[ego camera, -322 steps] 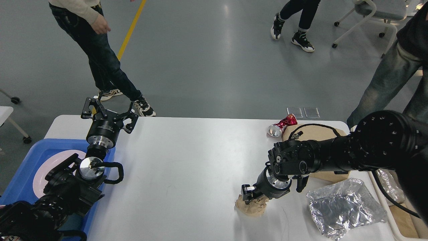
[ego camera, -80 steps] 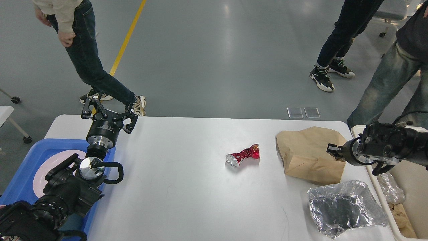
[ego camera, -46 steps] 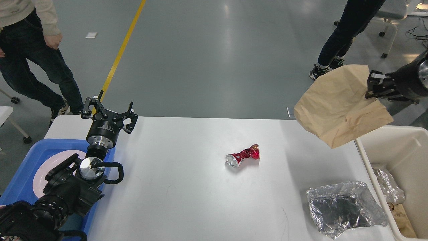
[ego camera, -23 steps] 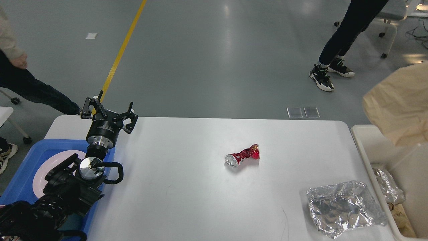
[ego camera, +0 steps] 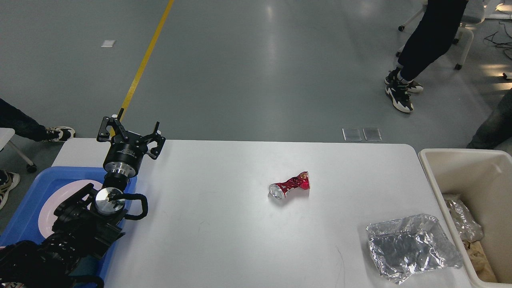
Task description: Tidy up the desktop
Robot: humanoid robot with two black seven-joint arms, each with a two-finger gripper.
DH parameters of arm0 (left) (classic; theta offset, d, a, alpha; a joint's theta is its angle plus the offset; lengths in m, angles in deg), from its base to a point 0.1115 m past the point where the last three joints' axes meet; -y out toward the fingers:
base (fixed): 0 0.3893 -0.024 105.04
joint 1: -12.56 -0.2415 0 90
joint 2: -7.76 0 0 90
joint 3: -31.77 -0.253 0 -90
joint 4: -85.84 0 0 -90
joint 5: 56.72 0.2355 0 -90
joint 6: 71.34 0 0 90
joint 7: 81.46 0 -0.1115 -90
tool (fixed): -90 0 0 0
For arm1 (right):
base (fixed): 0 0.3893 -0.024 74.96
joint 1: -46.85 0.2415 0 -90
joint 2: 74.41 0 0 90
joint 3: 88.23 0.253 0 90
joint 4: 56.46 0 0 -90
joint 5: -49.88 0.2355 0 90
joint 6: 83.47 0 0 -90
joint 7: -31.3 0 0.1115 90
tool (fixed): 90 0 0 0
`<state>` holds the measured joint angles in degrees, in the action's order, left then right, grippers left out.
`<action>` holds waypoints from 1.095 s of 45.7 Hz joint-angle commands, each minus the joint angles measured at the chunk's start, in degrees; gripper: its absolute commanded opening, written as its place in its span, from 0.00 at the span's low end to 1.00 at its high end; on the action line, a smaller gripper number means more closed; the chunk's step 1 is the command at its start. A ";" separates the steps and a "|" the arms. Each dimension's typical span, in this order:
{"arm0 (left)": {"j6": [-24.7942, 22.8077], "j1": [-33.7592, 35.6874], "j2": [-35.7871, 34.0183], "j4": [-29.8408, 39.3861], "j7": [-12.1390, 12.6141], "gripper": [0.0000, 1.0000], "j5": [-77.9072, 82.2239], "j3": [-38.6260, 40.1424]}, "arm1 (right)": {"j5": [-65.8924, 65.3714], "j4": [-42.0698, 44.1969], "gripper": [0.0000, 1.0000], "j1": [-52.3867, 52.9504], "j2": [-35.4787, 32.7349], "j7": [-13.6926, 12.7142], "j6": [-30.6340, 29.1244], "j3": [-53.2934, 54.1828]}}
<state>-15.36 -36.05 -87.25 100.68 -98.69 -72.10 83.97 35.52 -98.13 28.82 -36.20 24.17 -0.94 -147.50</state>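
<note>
No legible text, label, brand, number or sign was found in the head view. The crushed red can (ego camera: pixel 289 188) on the desktop (ego camera: pixel 224 224) carried pale markings too small and distorted to read. The yellow floor line (ego camera: pixel 145 60) bore no lettering.

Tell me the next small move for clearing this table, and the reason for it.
Probably bring the right arm, now out of view, back over the crumpled foil. It lies on the desktop right beside the cream bin, so it is the shortest carry. The crushed red can sits mid-table and can follow. The left gripper hovers open near the blue tray, far from both.
</note>
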 commanded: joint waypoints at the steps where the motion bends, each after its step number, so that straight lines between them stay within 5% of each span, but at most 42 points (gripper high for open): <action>1: 0.00 0.00 0.00 0.01 0.00 0.96 0.00 0.01 | 0.04 0.71 0.58 -4.21 0.81 0.01 0.26 2.49; 5: 0.00 0.00 0.00 -0.07 0.00 0.97 0.00 -0.08 | 0.13 0.62 0.63 -4.39 1.08 0.01 0.35 2.67; 11: 0.00 0.00 0.00 0.01 0.00 0.97 0.00 0.01 | 0.13 0.45 0.91 -3.86 1.87 0.01 0.35 2.76; 16: 0.00 0.00 0.00 0.01 0.00 0.96 0.00 0.01 | 0.22 -0.43 0.98 -2.55 5.38 0.01 -0.35 2.49; 27: 0.00 0.00 0.00 0.01 0.00 0.96 0.00 0.01 | -1.54 -11.23 0.99 15.72 8.72 -0.52 -5.62 -1.63; 50: 0.00 0.00 0.00 -0.07 0.00 0.97 0.00 0.01 | -2.68 -36.73 0.99 51.15 22.08 -0.52 -34.63 -10.25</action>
<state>-15.36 -36.04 -87.25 100.66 -98.69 -72.09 83.97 32.83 -132.51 75.12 -16.75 23.64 -30.40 -158.25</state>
